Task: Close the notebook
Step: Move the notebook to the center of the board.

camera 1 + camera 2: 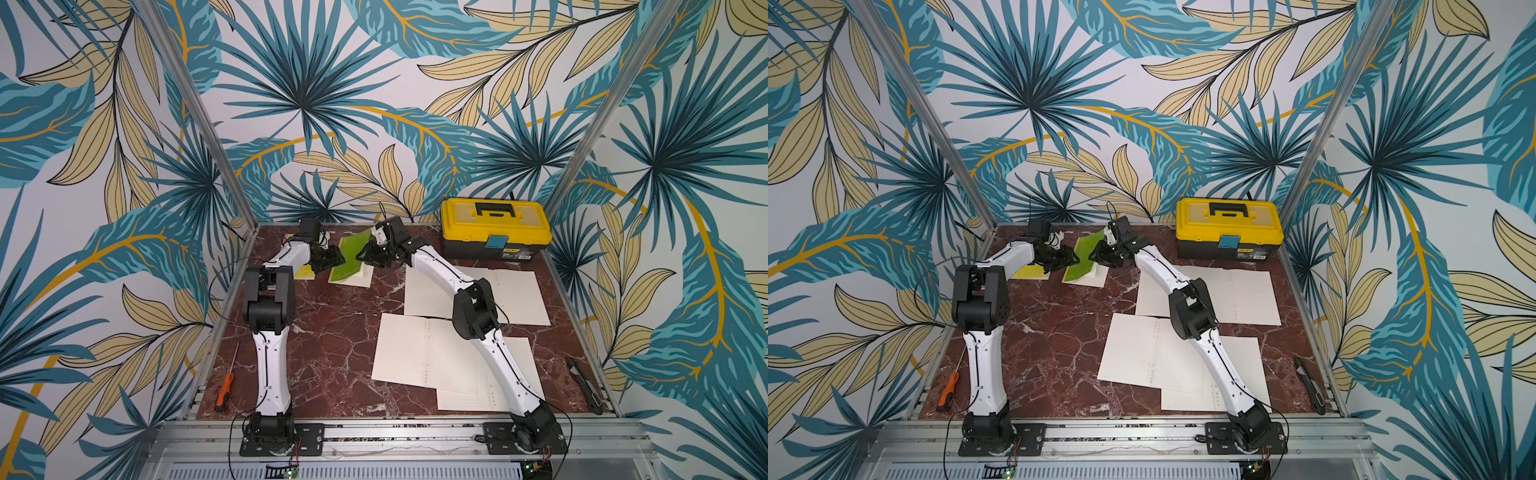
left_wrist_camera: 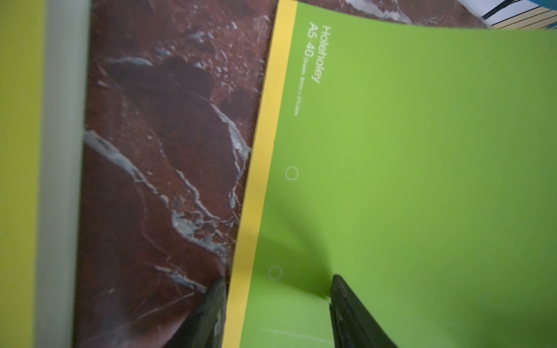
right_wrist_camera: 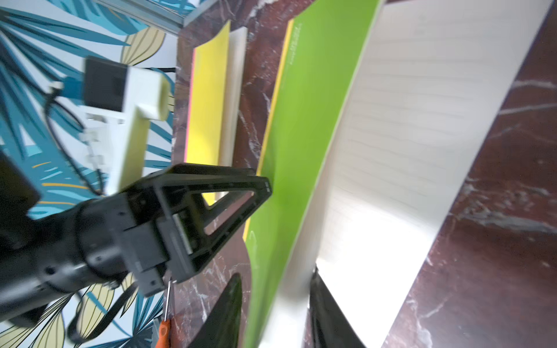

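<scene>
The notebook [image 1: 351,257] [image 1: 1086,259] lies at the far middle of the marble table, its green cover [image 2: 422,150] [image 3: 301,120] with a yellow spine strip raised off the lined pages [image 3: 422,120]. My right gripper [image 1: 363,257] [image 3: 275,272] stands open astride the cover's free edge, one finger on the white underside and the other just clear of the green face. My left gripper [image 1: 338,259] [image 2: 277,278] is open over the spine side. One of its fingers presses a dent into the green face, and the other is beside the yellow strip.
A yellow-covered notebook [image 1: 303,272] [image 3: 208,105] lies just left of the green one. A yellow and black toolbox [image 1: 494,228] stands at the back right. Loose lined sheets [image 1: 419,353] lie under the right arm. An orange screwdriver [image 1: 224,390] is front left, a box cutter [image 1: 584,384] front right.
</scene>
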You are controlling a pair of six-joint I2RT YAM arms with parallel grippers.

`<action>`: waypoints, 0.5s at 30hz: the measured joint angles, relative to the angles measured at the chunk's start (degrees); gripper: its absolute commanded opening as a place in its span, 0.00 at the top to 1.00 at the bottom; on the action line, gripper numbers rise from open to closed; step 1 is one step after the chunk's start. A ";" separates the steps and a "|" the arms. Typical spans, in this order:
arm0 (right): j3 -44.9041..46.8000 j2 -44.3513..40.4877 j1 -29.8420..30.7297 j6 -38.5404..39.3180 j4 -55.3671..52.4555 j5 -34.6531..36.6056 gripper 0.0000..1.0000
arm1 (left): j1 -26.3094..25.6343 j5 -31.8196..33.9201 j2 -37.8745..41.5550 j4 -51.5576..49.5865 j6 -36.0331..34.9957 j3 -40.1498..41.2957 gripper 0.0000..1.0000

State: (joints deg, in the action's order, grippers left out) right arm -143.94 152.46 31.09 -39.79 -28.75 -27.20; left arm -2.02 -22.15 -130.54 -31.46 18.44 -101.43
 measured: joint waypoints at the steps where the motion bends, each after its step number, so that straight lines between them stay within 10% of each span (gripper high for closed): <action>1: -0.09 -0.57 -0.22 0.46 -0.28 -0.20 0.58 | 0.00 -0.11 0.02 0.00 0.00 0.07 0.45; 15: 7.19 -8.55 -1.38 2.38 -5.27 6.75 0.62 | -0.02 -1.31 0.04 0.00 0.00 0.26 0.46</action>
State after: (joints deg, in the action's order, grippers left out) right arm -136.75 143.92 29.71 -37.41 -34.02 -20.45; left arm -2.04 -23.46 -130.50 -31.46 18.44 -101.16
